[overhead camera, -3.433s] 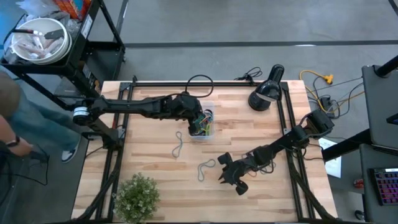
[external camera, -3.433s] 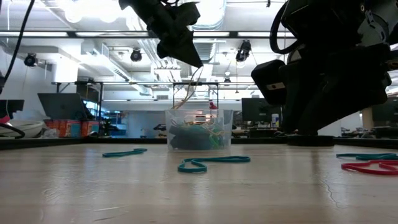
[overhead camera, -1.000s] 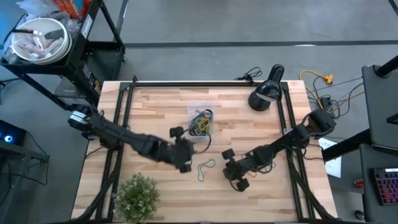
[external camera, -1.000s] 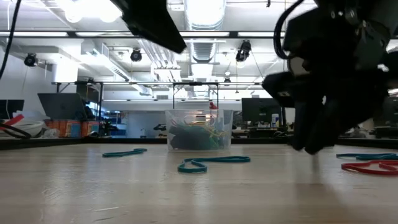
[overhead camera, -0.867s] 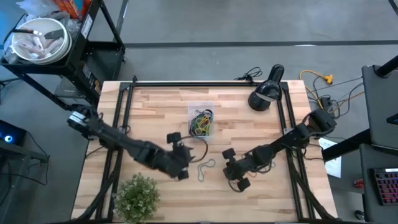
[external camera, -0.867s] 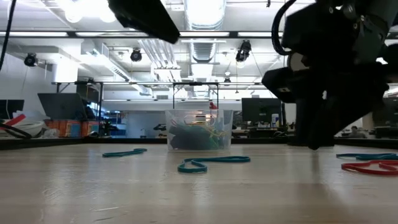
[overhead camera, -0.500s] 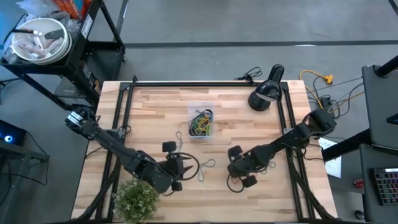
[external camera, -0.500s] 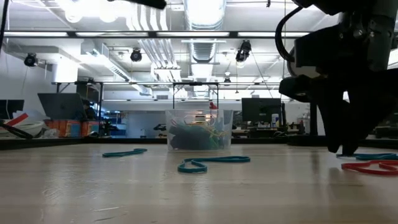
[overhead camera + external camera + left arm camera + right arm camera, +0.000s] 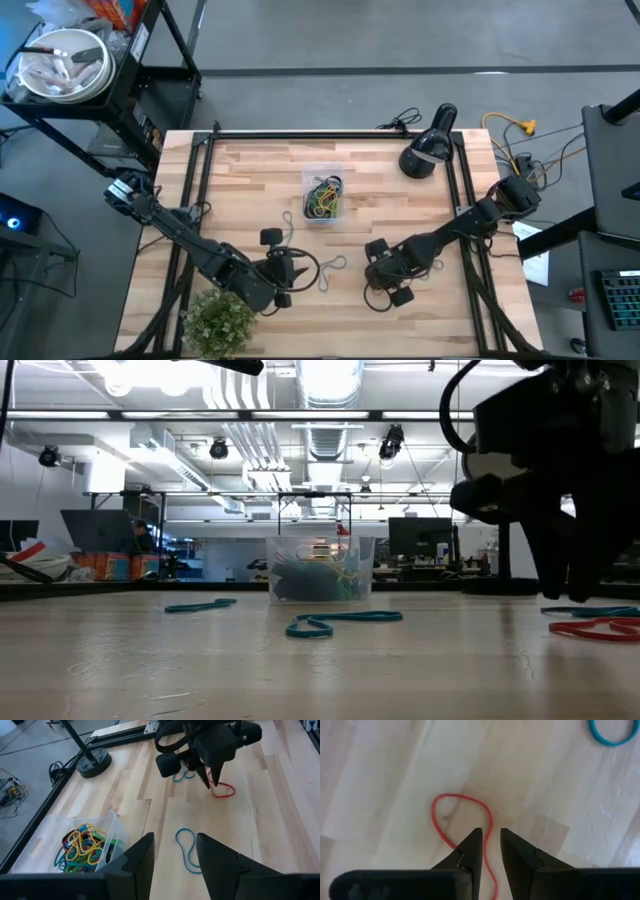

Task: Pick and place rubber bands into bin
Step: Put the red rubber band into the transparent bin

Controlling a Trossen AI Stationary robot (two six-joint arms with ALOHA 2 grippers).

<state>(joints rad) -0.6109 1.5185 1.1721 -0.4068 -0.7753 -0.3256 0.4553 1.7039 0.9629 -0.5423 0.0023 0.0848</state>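
Note:
The clear bin (image 9: 323, 195) stands on the table's far middle with several coloured rubber bands in it; it also shows in the left wrist view (image 9: 75, 847). A red rubber band (image 9: 462, 815) lies flat on the wood. My right gripper (image 9: 491, 845) points down over it, narrowly open, with one strand of the band running under the gap. A teal rubber band (image 9: 187, 851) lies just ahead of my open left gripper (image 9: 175, 855), which hovers near the table's front (image 9: 303, 270). More teal bands lie loose (image 9: 340, 621).
A potted plant (image 9: 220, 315) stands at the near left corner, close to my left arm. A black lamp (image 9: 428, 150) and cables (image 9: 400, 122) sit at the far right. Black frame rails (image 9: 465, 215) run along the table's sides.
My left gripper has swung from the table's middle toward the near edge and the plant, then stopped. My right gripper has tipped to point more steeply down over the red band. The bands and the bin have stayed where they were.

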